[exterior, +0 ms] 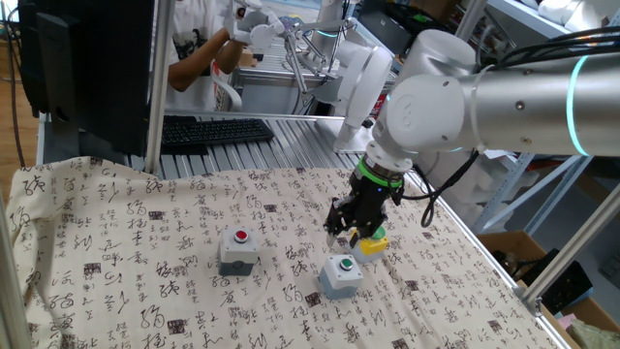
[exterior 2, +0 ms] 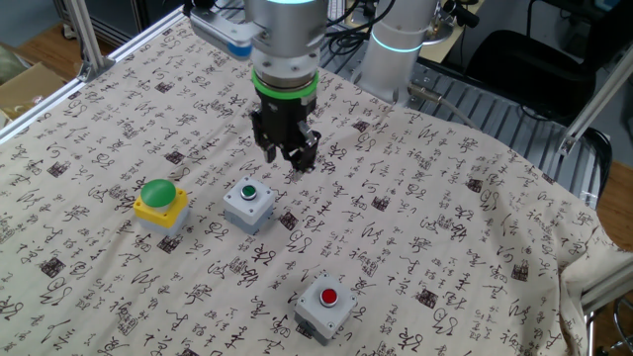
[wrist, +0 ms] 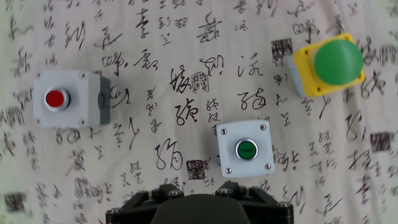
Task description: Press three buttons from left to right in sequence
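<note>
Three button boxes stand on the printed cloth. The grey box with the red button [exterior: 237, 249] [exterior 2: 326, 302] [wrist: 67, 99] is at the left of the hand view. The grey box with the green button [exterior: 341, 275] [exterior 2: 248, 204] [wrist: 245, 149] is in the middle. The yellow box with the green domed cap [exterior: 374, 245] [exterior 2: 161, 204] [wrist: 328, 64] is at the right. My gripper [exterior: 351, 229] [exterior 2: 290, 156] hangs above the cloth, just behind the middle box and touching no box. In the hand view only its dark body shows at the bottom edge, below the middle box. The fingertip gap is not readable.
The calligraphy cloth [exterior: 116, 252] covers the table. A black keyboard [exterior: 215, 131] lies behind it, with a monitor and a person [exterior: 199, 53] further back. A second robot base [exterior 2: 396, 49] stands at the table's far edge. Metal frame posts stand at the corners.
</note>
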